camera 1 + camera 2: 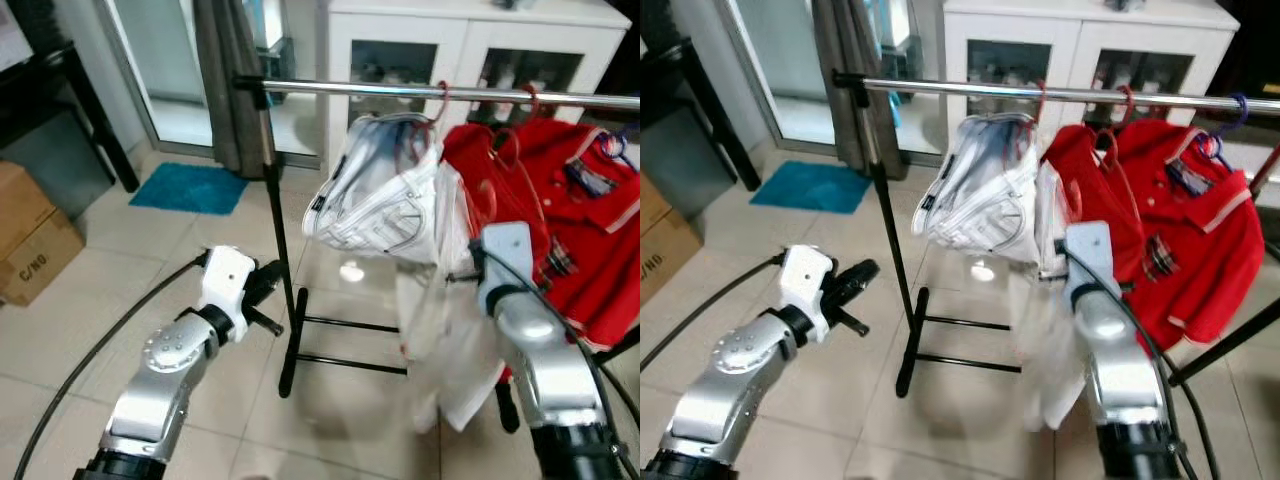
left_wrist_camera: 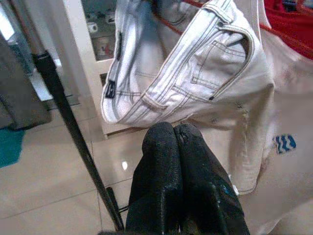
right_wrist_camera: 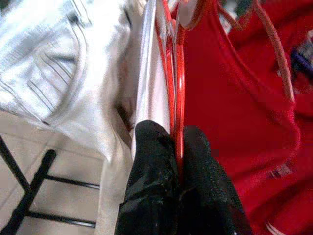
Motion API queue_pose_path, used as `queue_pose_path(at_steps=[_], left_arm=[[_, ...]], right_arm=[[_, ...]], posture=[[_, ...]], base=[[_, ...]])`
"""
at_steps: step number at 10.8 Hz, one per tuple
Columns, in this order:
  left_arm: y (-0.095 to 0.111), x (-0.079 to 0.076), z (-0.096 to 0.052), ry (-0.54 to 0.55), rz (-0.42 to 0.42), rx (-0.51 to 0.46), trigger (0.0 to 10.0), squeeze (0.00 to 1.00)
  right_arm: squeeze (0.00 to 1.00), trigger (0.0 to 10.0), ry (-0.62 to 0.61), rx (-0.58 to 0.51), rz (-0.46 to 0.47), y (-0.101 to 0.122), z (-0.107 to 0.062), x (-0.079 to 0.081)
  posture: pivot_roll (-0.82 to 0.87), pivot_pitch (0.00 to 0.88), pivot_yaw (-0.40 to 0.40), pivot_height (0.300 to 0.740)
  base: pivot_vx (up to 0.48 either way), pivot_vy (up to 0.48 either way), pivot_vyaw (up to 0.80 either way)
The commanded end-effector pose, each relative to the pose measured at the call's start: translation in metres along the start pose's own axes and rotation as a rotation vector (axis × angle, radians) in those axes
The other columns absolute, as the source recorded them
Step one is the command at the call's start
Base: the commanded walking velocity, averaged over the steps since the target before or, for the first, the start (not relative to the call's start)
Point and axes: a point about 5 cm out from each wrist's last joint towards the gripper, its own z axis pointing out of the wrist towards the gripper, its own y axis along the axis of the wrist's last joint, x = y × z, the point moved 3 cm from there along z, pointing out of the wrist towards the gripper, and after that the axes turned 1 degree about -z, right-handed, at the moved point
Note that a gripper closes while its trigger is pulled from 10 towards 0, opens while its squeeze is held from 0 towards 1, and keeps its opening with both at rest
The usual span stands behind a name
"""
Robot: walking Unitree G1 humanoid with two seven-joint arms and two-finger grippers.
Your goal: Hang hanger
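Item: thin red wire clothes hanger (image 3: pixel 179 93), its hook near the horizontal chrome rail (image 1: pixel 400 91) of a black-framed garment rack (image 1: pixel 277 230), carrying soft white clothing — a pale thin garment (image 1: pixel 1040 330) trailing below. Position: below the rail's middle, just beside a red polo shirt with striped collar (image 1: pixel 1170 215) on its own hanger. Right pincer (image 3: pixel 177 147): fingers pressed together on the hanger's red wire, with a fold of white cloth caught alongside, seen closely in the right wrist view. Left pincer (image 2: pixel 171 147): fingers closed on nothing, held low and left of the rack's black upright, well apart from the load. Handling, by judgement: the wire is light, springy and likely slick, apt to twist in a narrow pinch; the cloth is limp and gives no purchase. Best hold — bare wire close under the hook, clear of fabric. Whether the hook sits fully over the rail cannot be told. Background: white glass-fronted cabinet (image 1: pixel 460 50), tiled floor (image 1: pixel 150 260).
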Motion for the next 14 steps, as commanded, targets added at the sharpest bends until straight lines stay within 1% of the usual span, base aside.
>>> queue_pose_path(at_steps=[1,3,4,5,6,7,9,12,14], left_arm=[[0.002,0.003,-0.003,0.007,0.021,0.000,10.0,0.00],[0.002,0.003,-0.004,-0.001,0.025,0.003,10.0,0.00],[0.002,0.003,-0.005,-0.003,0.028,0.004,10.0,0.00],[0.002,0.004,-0.005,-0.004,0.030,0.005,10.0,0.00],[0.002,0.005,-0.007,-0.006,0.036,0.009,10.0,0.00],[0.002,0.005,-0.007,-0.007,0.037,0.010,10.0,0.00],[0.002,0.006,-0.009,-0.010,0.044,0.014,10.0,0.00],[0.003,0.007,-0.009,-0.012,0.049,0.015,10.0,0.00],[0.003,0.008,-0.012,-0.003,0.052,0.017,10.0,0.00]], right_arm=[[0.00,10.0,0.011,-0.048,-0.009,0.017,0.004,0.007],[0.00,10.0,0.015,-0.061,-0.015,0.026,0.012,0.010],[0.00,10.0,0.024,-0.076,-0.021,0.036,0.020,0.012],[0.00,10.0,0.030,-0.086,-0.023,0.042,0.024,0.014],[0.00,10.0,0.097,-0.145,-0.012,0.064,0.031,0.032],[0.00,10.0,0.125,-0.161,-0.013,0.068,0.031,0.039],[0.00,10.0,0.272,-0.211,-0.041,0.078,0.028,0.079],[0.00,10.0,0.353,-0.246,-0.065,0.091,0.028,0.106],[0.00,10.0,0.433,-0.288,-0.073,0.101,0.024,0.129]], posture=[[0.01,0.000,0.019,0.740],[0.01,0.000,0.023,0.740],[0.01,0.000,0.027,0.740],[0.01,0.000,0.027,0.740],[0.02,0.000,0.028,0.740],[0.02,0.000,0.028,0.740],[0.02,0.000,0.028,0.740],[0.03,0.000,0.023,0.740],[0.05,0.000,0.013,0.740]], base=[[0.000,0.000,0.00],[0.000,0.000,0.00],[0.000,0.000,0.00],[0.000,0.000,0.00],[0.000,0.000,0.00],[0.000,0.000,0.00],[0.000,0.000,0.00],[0.000,0.000,0.00],[0.000,0.000,0.00]])
